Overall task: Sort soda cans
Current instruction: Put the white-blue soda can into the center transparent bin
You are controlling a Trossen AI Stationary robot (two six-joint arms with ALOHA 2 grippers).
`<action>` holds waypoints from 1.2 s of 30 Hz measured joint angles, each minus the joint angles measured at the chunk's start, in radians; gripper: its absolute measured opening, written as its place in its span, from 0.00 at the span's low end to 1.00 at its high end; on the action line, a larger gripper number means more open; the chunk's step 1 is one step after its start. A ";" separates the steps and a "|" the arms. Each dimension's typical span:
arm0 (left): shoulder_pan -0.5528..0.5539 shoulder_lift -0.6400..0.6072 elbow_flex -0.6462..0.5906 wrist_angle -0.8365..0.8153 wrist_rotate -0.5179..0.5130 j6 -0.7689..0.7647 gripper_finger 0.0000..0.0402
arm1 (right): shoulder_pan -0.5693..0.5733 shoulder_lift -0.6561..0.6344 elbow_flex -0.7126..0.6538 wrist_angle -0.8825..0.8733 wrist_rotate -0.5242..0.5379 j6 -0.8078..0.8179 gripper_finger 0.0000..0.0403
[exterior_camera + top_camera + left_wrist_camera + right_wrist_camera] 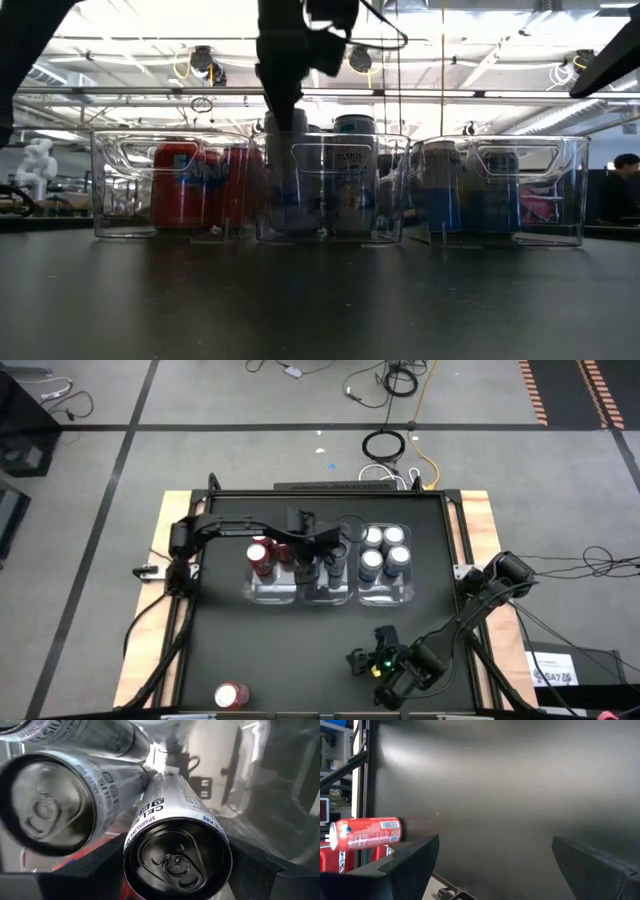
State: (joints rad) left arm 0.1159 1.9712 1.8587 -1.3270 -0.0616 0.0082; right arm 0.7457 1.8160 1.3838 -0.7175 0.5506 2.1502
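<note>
Left gripper (333, 557) over middle bin (327, 596), fingers gripping white-silver can (177, 852) for colour grouping. Right gripper (372, 662) lower right, fingers open, facing stray red can (366, 833).

red cans (262, 556) | silver-blue cans (385, 555) | white-silver can (177, 845) | black table (300, 650)

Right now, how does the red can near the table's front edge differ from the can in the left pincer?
The red can stands alone on the table, outside the bins; the white-silver can is between the left pincer fingers over the middle bin. One is red, one white-silver. Both have silver tops.
</note>
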 joint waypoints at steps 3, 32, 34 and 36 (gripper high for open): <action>0.013 0.019 0.003 0.006 -0.021 0.000 0.72 | -0.006 0.000 0.000 0.005 0.000 0.000 0.95; 0.034 0.039 -0.001 0.081 -0.069 -0.052 0.77 | -0.033 0.000 0.000 0.009 0.000 -0.010 0.95; 0.036 0.042 -0.002 0.078 -0.070 -0.052 0.78 | -0.036 0.000 0.000 0.012 0.000 -0.015 0.95; 0.036 0.043 -0.003 0.078 -0.078 -0.053 0.80 | -0.038 0.000 0.000 0.012 0.000 -0.016 0.95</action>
State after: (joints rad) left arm 0.1514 2.0144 1.8561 -1.2488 -0.1391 -0.0443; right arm 0.7074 1.8160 1.3838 -0.7059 0.5510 2.1345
